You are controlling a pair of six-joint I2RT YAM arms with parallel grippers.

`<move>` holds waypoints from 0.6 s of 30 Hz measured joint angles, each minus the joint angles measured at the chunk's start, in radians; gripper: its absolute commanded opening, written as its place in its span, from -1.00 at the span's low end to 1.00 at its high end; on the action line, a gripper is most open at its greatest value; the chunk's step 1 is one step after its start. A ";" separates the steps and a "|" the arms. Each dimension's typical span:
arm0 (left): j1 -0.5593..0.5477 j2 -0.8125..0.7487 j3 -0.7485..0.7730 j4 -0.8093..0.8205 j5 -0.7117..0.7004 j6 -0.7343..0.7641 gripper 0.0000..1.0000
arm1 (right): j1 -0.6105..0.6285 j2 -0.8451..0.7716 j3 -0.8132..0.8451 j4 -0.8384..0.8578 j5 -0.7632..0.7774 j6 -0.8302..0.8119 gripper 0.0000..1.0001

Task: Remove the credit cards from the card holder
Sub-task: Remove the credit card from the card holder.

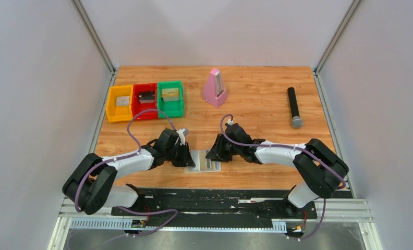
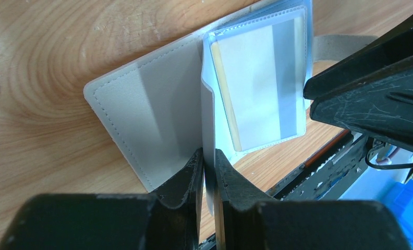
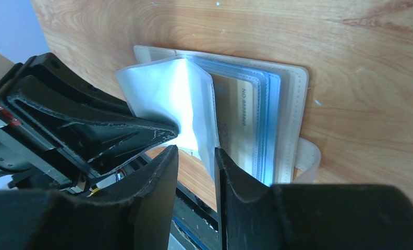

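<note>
The card holder (image 1: 203,160) lies spread open on the wood near the table's front edge, between my two grippers. In the left wrist view its cream cover (image 2: 152,114) lies flat, and a clear sleeve stands up from the spine. My left gripper (image 2: 208,159) is shut on that sleeve's lower edge. A yellow-gold credit card (image 2: 256,88) sits inside a clear sleeve on the right half. In the right wrist view the same card (image 3: 241,117) shows behind the fanned sleeves. My right gripper (image 3: 195,153) stands open just in front of them, nothing between its fingers. Any other card is hidden.
Yellow (image 1: 120,102), red (image 1: 145,99) and green (image 1: 170,97) bins stand in a row at the back left, each with a small item inside. A pink metronome (image 1: 215,88) stands at the back centre. A black microphone (image 1: 293,107) lies at the back right.
</note>
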 measured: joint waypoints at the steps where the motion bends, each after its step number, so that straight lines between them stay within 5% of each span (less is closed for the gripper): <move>1: 0.000 0.000 0.000 0.000 0.000 0.000 -0.61 | 0.000 -0.002 0.000 0.005 -0.002 0.001 -0.35; 18: -0.001 -0.022 0.000 -0.032 -0.019 0.000 -0.52 | 0.002 -0.006 0.000 0.071 -0.068 0.027 -0.35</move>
